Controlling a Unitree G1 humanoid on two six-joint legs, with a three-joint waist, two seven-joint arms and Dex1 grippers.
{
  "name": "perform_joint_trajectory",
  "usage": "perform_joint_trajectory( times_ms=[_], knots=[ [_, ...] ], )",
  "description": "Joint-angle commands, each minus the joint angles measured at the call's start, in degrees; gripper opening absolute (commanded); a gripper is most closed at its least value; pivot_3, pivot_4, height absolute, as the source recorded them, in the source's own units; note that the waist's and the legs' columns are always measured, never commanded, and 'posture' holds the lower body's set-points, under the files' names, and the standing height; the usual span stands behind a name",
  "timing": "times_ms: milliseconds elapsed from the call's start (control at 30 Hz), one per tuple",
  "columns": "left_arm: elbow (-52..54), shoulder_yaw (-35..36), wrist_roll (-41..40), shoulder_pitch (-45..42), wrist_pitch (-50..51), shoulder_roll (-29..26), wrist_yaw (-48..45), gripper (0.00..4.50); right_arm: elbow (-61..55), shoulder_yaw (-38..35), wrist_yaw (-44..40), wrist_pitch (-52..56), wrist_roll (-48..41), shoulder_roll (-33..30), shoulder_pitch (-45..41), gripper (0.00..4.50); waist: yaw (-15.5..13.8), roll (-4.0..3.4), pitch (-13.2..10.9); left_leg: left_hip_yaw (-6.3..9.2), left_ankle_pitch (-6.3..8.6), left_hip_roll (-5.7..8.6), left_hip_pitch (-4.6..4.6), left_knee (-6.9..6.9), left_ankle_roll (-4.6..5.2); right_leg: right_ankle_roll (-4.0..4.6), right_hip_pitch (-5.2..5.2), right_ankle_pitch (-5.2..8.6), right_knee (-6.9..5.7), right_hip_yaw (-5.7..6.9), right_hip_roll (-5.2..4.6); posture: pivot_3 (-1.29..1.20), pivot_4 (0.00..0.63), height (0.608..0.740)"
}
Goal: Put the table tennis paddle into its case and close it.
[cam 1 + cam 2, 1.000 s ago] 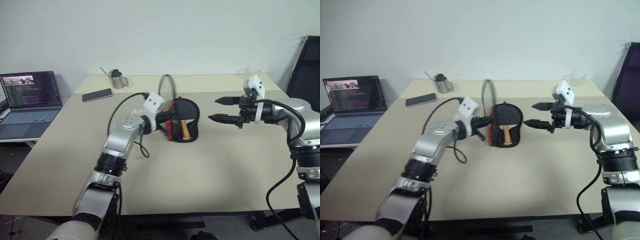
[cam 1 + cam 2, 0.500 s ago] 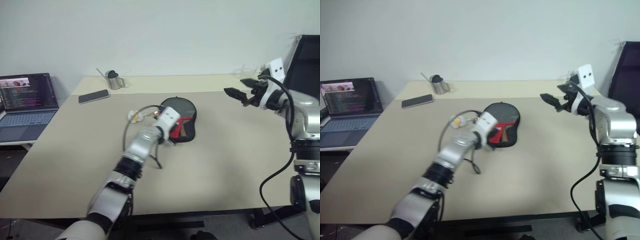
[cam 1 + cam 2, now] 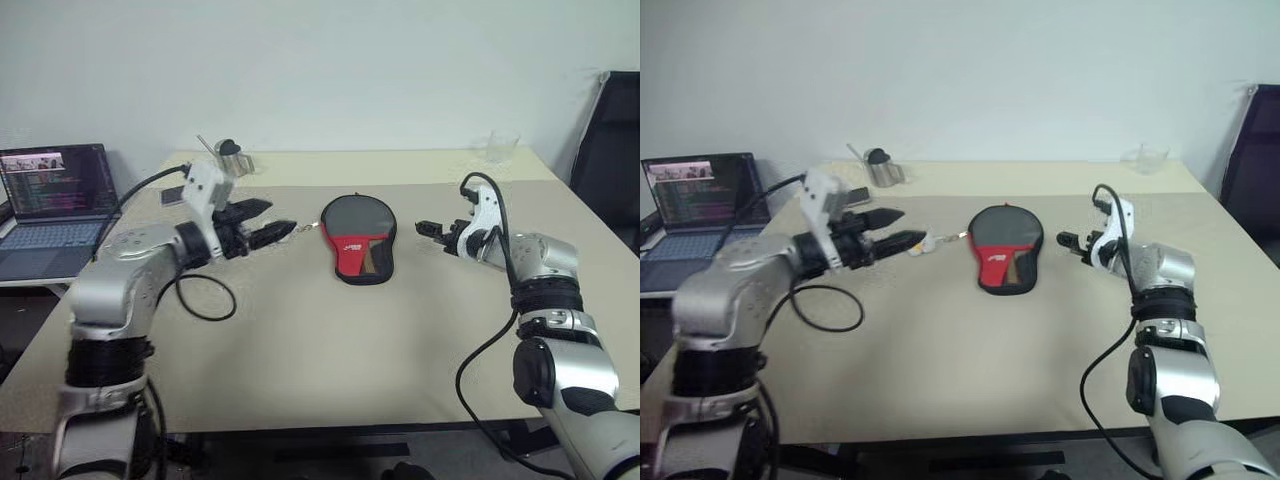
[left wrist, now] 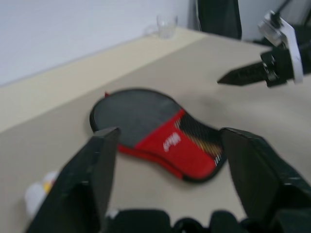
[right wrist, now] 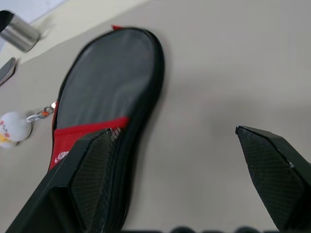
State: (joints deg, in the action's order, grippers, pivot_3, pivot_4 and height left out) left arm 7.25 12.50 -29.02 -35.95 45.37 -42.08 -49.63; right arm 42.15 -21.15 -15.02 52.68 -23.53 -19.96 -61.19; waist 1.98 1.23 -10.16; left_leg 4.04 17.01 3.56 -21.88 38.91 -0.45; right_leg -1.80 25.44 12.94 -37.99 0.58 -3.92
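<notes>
Flanking case point(image 3: 359, 236): left end effector point(image 3: 262, 222), right end effector point(image 3: 432, 234), both spread, level.

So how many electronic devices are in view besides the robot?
2: a laptop on a side table off the table's left edge, screen lit, and a phone lying at the table's far left, partly hidden behind the left arm. Others may be out of frame.

- Left gripper point(image 3: 272, 226) raised at left, pointing right, fingers spread, holding nothing;
- Right gripper point(image 3: 428, 231) low at right, pointing left, fingers spread, empty
</notes>
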Motion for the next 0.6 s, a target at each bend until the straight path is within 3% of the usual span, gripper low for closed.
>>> perform_joint_trajectory(
  times_ms=[33,233,600],
  knots=[
    [5.3,6.8,-6.1,2.9,2.7,-4.2,-3.1,4.46,-0.6,-4.5,0.8,4.9,-4.7,0.3,-2.0,4.50,0.0,0.00,0.0,0.00,0.00,0.00,0.00,0.00,0.00,0.00,0.00,0.00,0.00,0.00,0.00,0.00,0.150,0.740],
    [10.2,10.9,-6.4,15.3,0.9,-10.7,-5.9,4.46,-0.1,-11.1,5.0,13.2,-10.5,3.6,-0.4,4.50,0.1,-0.03,0.0,-0.03,0.02,-0.03,0.14,-0.05,0.03,0.01,-0.11,0.00,0.01,-0.03,0.03,0.00,0.150,0.740],
    [15.5,13.6,-8.8,20.7,1.6,-11.4,-1.0,4.46,-4.1,-10.1,7.6,15.4,-11.9,10.2,1.7,4.50,-0.1,-0.01,0.0,0.02,0.02,-0.03,0.10,-0.02,0.04,0.01,-0.11,0.00,0.01,0.01,0.03,0.00,0.150,0.740]
  ],
)
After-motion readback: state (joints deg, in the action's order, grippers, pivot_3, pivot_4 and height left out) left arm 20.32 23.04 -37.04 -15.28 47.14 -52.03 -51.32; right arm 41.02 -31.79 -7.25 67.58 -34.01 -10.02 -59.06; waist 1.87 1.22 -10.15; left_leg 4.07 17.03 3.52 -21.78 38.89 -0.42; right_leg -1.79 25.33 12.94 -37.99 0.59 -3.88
